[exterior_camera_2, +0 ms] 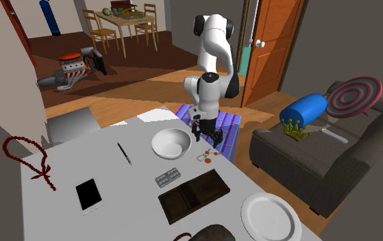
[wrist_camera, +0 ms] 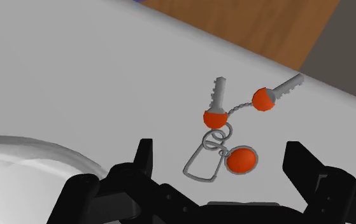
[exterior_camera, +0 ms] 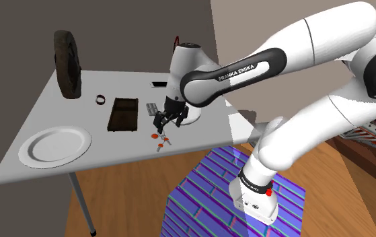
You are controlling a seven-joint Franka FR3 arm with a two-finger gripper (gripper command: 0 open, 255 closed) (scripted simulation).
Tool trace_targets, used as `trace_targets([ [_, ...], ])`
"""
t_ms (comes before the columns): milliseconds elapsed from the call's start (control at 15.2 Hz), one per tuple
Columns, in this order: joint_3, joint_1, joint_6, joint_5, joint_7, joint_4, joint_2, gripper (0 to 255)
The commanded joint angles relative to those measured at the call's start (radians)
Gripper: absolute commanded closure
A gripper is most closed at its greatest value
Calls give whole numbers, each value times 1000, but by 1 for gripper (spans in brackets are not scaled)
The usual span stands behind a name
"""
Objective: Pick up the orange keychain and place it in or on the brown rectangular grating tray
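Orange knobs and grey metal are marking out the keychain (wrist_camera: 224, 137), which is lying flat on the pale grey table (exterior_camera: 58, 108) near the edge facing the purple-striped stand (exterior_camera: 233, 202). In the wrist view two keys with orange heads are fanning away from a small ring, while a round orange tag and a wire clip are lying nearer the hand. The gripper (wrist_camera: 220, 159) is hanging over the keychain with its two black fingers standing wide apart, one on either side of the tag and clip. Neither finger is touching the keychain, so nothing is being held. In the shoulder view the gripper (exterior_camera: 168, 121) is hovering close above the tabletop, just behind the keychain (exterior_camera: 161, 140). In the second exterior view a white bowl (exterior_camera_2: 170, 143) is sitting just beside the gripper (exterior_camera_2: 208, 139), with the keychain (exterior_camera_2: 205, 157) lying between the bowl and the table's edge. The dark brown tray (exterior_camera: 123, 114) is lying flat on the table, apart from the keychain, with a small grey pack (exterior_camera: 152, 108) resting between the tray and the gripper. A white plate (exterior_camera: 54, 146) is sitting beyond the tray, towards the shoulder view's left. A phone (exterior_camera_2: 88, 194) and a pen (exterior_camera_2: 123, 153) are lying on the far side of the bowl from the gripper.
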Motion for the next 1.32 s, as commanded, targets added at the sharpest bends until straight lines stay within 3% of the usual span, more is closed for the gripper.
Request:
trace_targets([
  [0, 19, 2, 53, 3, 20, -6, 44, 0],
  [462, 37, -6, 167, -5, 30, -38, 126, 0],
  [924, 37, -6, 167, -5, 30, -38, 126, 0],
  [990, 37, -6, 167, -5, 30, -38, 126, 255],
  [1254, 38, -5, 163, -4, 31, -38, 122, 255],
])
